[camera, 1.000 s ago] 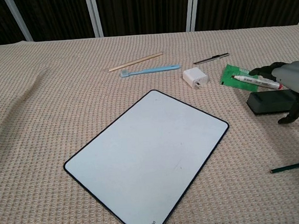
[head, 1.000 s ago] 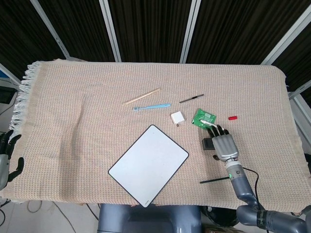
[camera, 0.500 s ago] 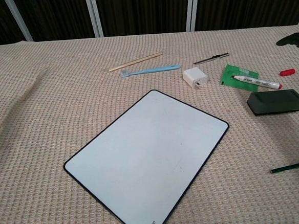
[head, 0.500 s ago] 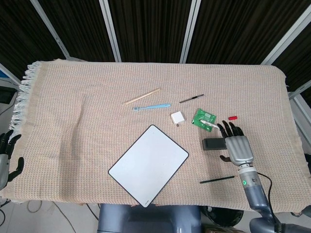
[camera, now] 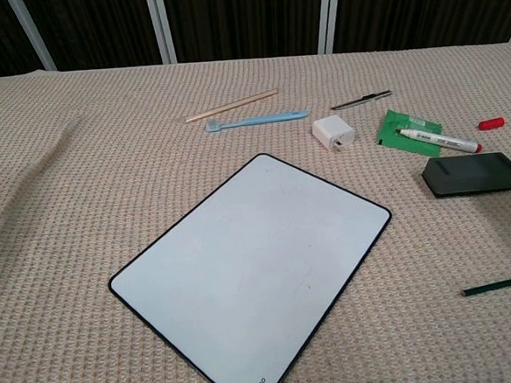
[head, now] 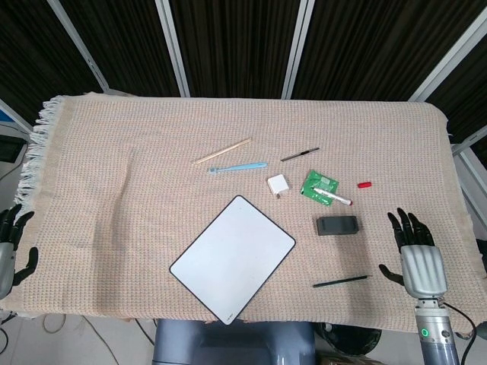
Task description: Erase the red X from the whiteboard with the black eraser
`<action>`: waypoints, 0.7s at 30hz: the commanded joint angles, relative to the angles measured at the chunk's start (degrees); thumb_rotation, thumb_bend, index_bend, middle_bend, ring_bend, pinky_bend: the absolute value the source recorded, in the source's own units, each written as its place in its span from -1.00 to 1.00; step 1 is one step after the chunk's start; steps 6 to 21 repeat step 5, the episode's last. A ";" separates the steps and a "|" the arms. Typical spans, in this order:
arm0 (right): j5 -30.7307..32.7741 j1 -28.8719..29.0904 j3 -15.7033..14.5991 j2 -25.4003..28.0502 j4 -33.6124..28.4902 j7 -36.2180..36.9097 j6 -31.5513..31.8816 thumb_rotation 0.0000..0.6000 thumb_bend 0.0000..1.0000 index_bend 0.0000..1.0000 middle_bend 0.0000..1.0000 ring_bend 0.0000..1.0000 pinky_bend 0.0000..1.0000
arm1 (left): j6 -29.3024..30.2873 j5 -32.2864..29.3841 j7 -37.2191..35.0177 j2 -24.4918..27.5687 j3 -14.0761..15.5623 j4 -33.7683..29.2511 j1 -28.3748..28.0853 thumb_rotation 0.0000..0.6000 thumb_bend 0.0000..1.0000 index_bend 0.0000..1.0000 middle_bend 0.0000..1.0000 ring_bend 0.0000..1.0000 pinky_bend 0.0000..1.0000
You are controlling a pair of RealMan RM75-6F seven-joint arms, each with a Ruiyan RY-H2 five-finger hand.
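The whiteboard point(head: 233, 258) point(camera: 252, 267) lies tilted at the front middle of the cloth, and its white face shows no red mark. To its right the black eraser point(head: 338, 225) point(camera: 471, 175) lies free on the cloth. My right hand point(head: 415, 257) hovers at the table's front right edge, fingers spread, holding nothing, well clear of the eraser. At the far left edge my left hand point(head: 9, 249) hangs open beside the table. Neither hand shows in the chest view.
Beyond the eraser lie a white marker point(head: 332, 198) on a green packet point(head: 319, 183), its red cap point(head: 364, 185), a white charger cube point(head: 278, 185), a blue toothbrush point(head: 237, 166), a wooden stick point(head: 221, 151), a dark pen point(head: 300, 154). A black pencil point(head: 339, 281) rests near the front edge.
My right hand let go of the eraser and drew back to the front right, off the cloth's middle. The eraser stays where it was set down.
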 commanded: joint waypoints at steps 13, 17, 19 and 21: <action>-1.72 -1.97 -0.07 -1.50 3.12 0.65 0.46 1.00 -0.75 -1.00 -0.96 -0.98 -0.70 | 0.00 0.20 -0.14 0.22 0.06 -0.08 0.02 1.00 -0.05 -0.77 -0.98 -1.00 -1.00; -1.72 -1.97 -0.07 -1.50 3.12 0.65 0.46 1.00 -0.75 -1.00 -0.96 -0.98 -0.70 | 0.00 0.20 -0.14 0.22 0.06 -0.08 0.02 1.00 -0.05 -0.77 -0.98 -1.00 -1.00; -1.72 -1.97 -0.07 -1.50 3.12 0.65 0.46 1.00 -0.75 -1.00 -0.96 -0.98 -0.70 | 0.00 0.20 -0.14 0.22 0.06 -0.08 0.02 1.00 -0.05 -0.77 -0.98 -1.00 -1.00; -1.72 -1.97 -0.07 -1.50 3.12 0.65 0.46 1.00 -0.75 -1.00 -0.96 -0.98 -0.70 | 0.00 0.20 -0.14 0.22 0.06 -0.08 0.02 1.00 -0.05 -0.77 -0.98 -1.00 -1.00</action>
